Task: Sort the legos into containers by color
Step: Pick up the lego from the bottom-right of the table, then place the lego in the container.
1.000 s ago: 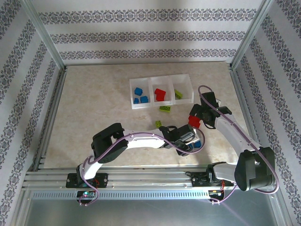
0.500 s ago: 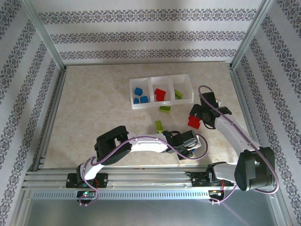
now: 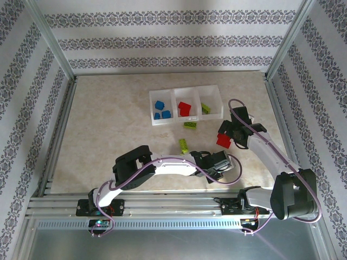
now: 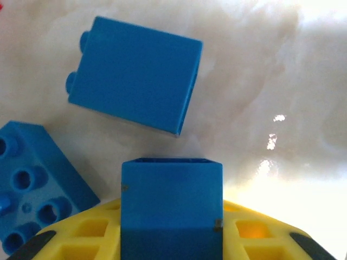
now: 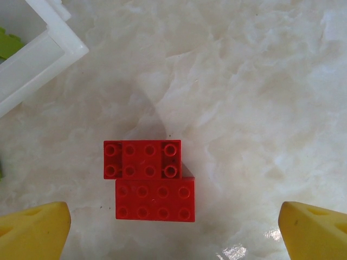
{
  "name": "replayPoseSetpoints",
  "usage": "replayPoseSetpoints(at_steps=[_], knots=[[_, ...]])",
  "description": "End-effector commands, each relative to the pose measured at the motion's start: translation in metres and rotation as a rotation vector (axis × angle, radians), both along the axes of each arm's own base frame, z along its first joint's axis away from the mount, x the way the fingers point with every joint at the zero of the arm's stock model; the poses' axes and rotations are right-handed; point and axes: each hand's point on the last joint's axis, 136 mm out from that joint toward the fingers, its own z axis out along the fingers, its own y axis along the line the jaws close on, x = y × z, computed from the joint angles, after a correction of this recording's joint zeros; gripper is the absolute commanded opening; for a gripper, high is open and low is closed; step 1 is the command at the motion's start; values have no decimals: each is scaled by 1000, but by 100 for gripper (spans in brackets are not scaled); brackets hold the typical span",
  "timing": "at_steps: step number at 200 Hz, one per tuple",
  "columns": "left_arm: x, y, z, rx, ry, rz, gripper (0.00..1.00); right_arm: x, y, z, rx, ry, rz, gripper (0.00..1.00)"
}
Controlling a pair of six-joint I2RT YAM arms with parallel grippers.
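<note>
My left gripper (image 3: 217, 169) is near the table's front, shut on a blue lego (image 4: 171, 201) held between its yellow fingers (image 4: 76, 238). Two more blue legos lie just beyond it, one on its side (image 4: 135, 81) and one studs-up (image 4: 32, 184). My right gripper (image 3: 224, 135) hangs open over two red legos (image 5: 142, 160) (image 5: 155, 199) lying side by side on the table, its fingertips (image 5: 32, 230) wide apart on either side. The white three-bin tray (image 3: 186, 122) holds blue legos (image 3: 161, 110) on the left, red (image 3: 185, 108) in the middle and green (image 3: 206, 108) on the right.
Two loose lime green legos lie on the table, one (image 3: 190, 125) just in front of the tray and one (image 3: 184, 145) beside my left forearm. The tray's corner (image 5: 49, 51) is close to the right gripper. Metal frame rails border the table.
My left arm has moved its gripper only slightly, still over the blue legos, which uncovers more of the green lego by its forearm. The right gripper has barely moved above the red legos.
</note>
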Motion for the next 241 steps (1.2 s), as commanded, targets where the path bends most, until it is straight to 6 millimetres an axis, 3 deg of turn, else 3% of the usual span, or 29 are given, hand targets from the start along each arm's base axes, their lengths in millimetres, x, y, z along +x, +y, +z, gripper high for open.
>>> replayPoseSetpoints(at_steps=[1,40,63,131,189,241], knots=[[1,3,-10,39,-9,13,20,-2,-2,-1,10,-4,-17,98],[5,8,6,8,-33,41,10,-3,-3,0,10,-10,-17,98],[9,16,23,-18,-66,67,10,-3,-2,-1,12,-7,-13,98],[38,63,76,-94,-170,235,9,-3,0,0,23,-20,-1,98],[83,119,107,-137,-211,430,9,-3,5,-1,37,-20,15,98],[135,172,119,-172,-194,631,9,-3,9,2,39,-36,31,98]])
